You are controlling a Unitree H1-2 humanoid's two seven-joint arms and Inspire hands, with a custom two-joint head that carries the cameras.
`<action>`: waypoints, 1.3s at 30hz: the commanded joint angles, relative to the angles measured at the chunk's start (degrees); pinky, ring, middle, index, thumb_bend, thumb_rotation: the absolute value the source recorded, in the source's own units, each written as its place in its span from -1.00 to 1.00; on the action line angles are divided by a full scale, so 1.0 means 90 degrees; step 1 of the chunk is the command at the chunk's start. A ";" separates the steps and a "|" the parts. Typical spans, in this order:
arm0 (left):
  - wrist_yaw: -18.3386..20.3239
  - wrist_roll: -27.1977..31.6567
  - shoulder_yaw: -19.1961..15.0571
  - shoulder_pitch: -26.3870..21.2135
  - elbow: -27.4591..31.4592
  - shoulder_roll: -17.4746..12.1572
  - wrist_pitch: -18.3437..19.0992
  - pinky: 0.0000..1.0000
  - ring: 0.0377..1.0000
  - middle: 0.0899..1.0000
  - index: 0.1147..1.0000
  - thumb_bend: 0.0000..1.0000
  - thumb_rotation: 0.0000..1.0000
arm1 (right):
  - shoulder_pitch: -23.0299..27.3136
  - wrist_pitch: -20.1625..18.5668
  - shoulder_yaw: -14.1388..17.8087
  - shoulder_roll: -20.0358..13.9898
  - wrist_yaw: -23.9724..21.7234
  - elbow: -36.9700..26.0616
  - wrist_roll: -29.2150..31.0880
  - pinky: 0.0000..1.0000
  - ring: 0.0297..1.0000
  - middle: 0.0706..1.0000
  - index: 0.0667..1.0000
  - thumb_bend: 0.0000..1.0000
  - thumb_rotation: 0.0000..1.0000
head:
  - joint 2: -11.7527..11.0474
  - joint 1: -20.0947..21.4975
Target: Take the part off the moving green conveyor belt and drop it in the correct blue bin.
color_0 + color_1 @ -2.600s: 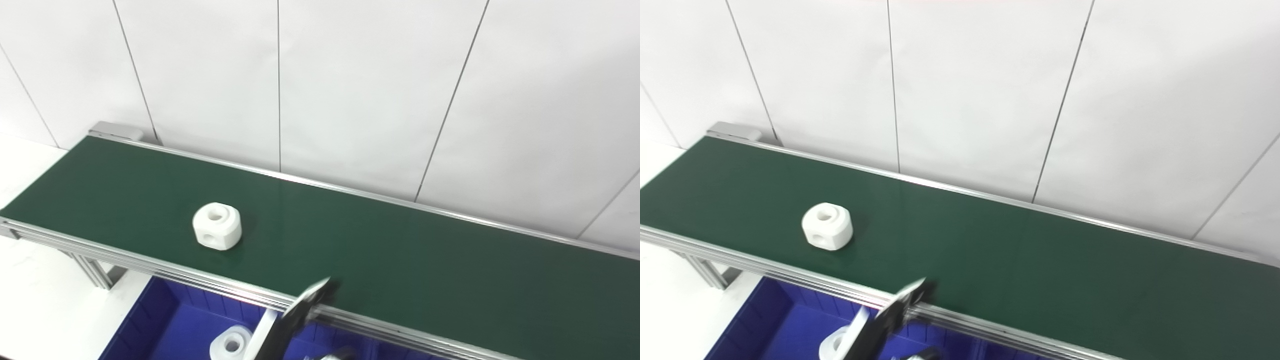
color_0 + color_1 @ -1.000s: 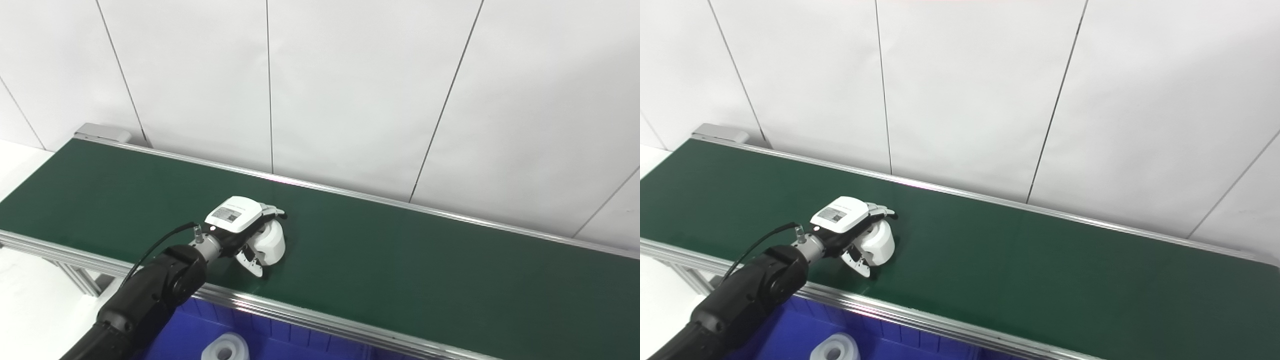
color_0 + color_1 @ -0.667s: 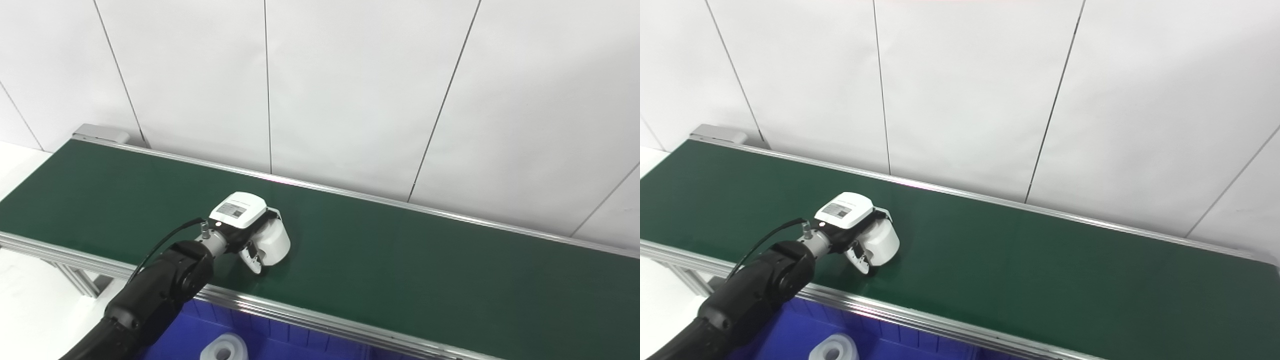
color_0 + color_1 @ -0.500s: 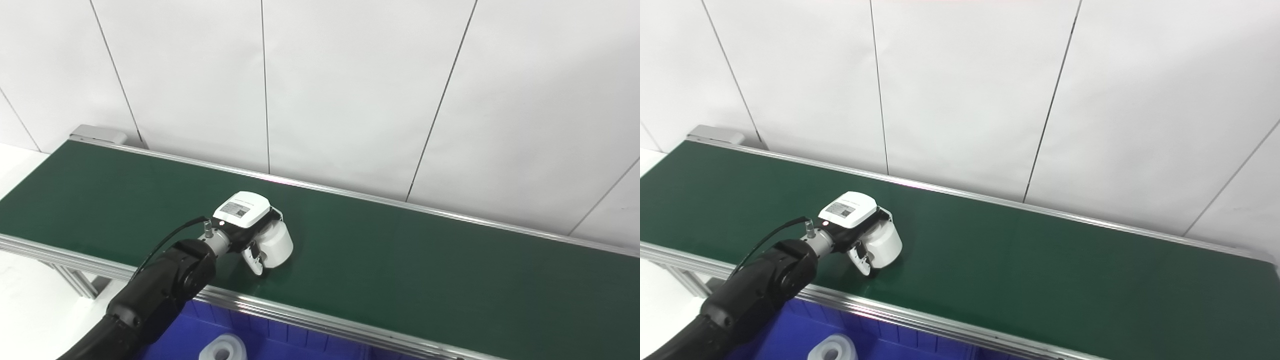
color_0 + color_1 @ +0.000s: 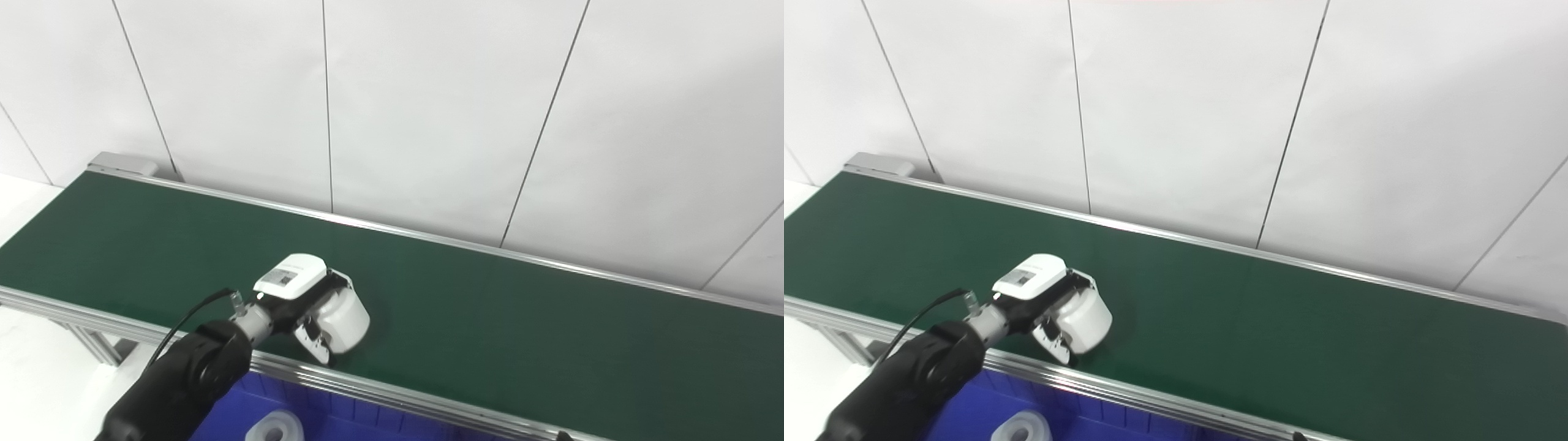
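**Robot hand gripped the part above the belt**

The left robot hand (image 5: 306, 300) was closed around the white part (image 5: 344, 318), holding it near the belt's front rail, at about 7 o'clock of the scene. The right robot hand was not visible. The part looked smooth, so I judge it could slip from the fingers before reaching the blue bin (image 5: 367, 425) below, at 6 o'clock. The green conveyor belt (image 5: 520, 331) was bare elsewhere; a white panelled wall (image 5: 429, 110) stood behind, at 12 o'clock.

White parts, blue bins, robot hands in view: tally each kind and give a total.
White parts: 2, one held by the hand, one in the bin
Blue bins: 1
Robot hands: 1, the left hand
Total: 4
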State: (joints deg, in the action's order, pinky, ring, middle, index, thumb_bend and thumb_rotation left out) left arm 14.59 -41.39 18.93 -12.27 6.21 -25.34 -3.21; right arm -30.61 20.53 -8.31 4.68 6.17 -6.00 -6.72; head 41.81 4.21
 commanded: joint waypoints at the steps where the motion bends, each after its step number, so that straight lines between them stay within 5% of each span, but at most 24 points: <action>1: 0.0366 -0.0008 -0.0036 0.0097 0.0777 -0.0230 0.0103 0.02 -0.11 -0.13 -0.17 0.05 -1.00 | -0.0121 -0.0172 -0.0091 0.0087 -0.0065 -0.0417 -0.0125 0.61 0.67 0.86 0.83 0.20 0.84 | 0.0246 0.0144; 8: 0.1131 -0.0519 0.0202 0.1315 0.2197 -0.0305 0.0177 0.08 -0.06 -0.10 -0.18 0.05 -1.00 | -0.0261 -0.0732 -0.0290 0.0229 -0.0117 -0.1060 -0.0193 0.61 0.66 0.85 0.85 0.29 0.79 | 0.0805 0.0594; 18: 0.1416 -0.0975 0.0250 0.2136 0.2482 -0.0008 0.0126 -0.06 -0.17 -0.19 -0.13 0.05 -1.00 | -0.0157 -0.1418 -0.0496 0.0474 -0.0046 -0.1533 -0.0449 0.60 0.64 0.86 0.85 0.35 0.81 | 0.1091 0.0863; 19: 0.1462 -0.0994 0.0255 0.2131 0.2467 0.0007 0.0136 -0.03 -0.10 -0.16 -0.13 0.05 -1.00 | -0.0152 -0.1452 -0.0503 0.0499 -0.0032 -0.1548 -0.0462 0.59 0.63 0.86 0.85 0.36 0.81 | 0.1091 0.0863; 22: 0.1798 -0.1146 0.0293 0.2046 0.2395 -0.0013 0.0200 0.16 0.20 0.23 0.19 0.58 -0.70 | -0.0130 -0.1467 -0.0528 0.0550 -0.0001 -0.1546 -0.0483 0.59 0.63 0.86 0.85 0.37 0.79 | 0.1082 0.0954; 23: 0.1914 -0.1206 0.0303 0.2024 0.2390 -0.0015 0.0223 0.36 0.44 0.49 0.42 0.75 -0.48 | -0.0126 -0.1462 -0.0535 0.0557 0.0005 -0.1543 -0.0492 0.59 0.62 0.87 0.85 0.36 0.79 | 0.1082 0.0954; 28: 0.2024 -0.1324 0.0276 0.1960 0.2419 0.0057 0.0149 0.81 0.88 0.96 0.83 0.93 -0.12 | -0.0152 -0.1473 -0.0555 0.0571 0.0028 -0.1561 -0.0535 0.58 0.63 0.88 0.86 0.37 0.80 | 0.1079 0.1068; 39: 0.1528 -0.0957 -0.0127 0.2330 0.2954 0.0447 0.0201 0.76 0.84 0.96 0.91 0.76 -0.20 | -0.0216 -0.1503 -0.0632 0.0561 0.0069 -0.1615 -0.0605 0.58 0.62 0.86 0.86 0.34 0.82 | 0.1081 0.1076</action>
State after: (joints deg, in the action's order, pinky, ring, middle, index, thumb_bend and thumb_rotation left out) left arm 30.58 -51.22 18.82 8.33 30.33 -21.91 -0.98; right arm -31.99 7.37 -12.50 7.60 6.64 -18.10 -11.97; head 51.59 13.89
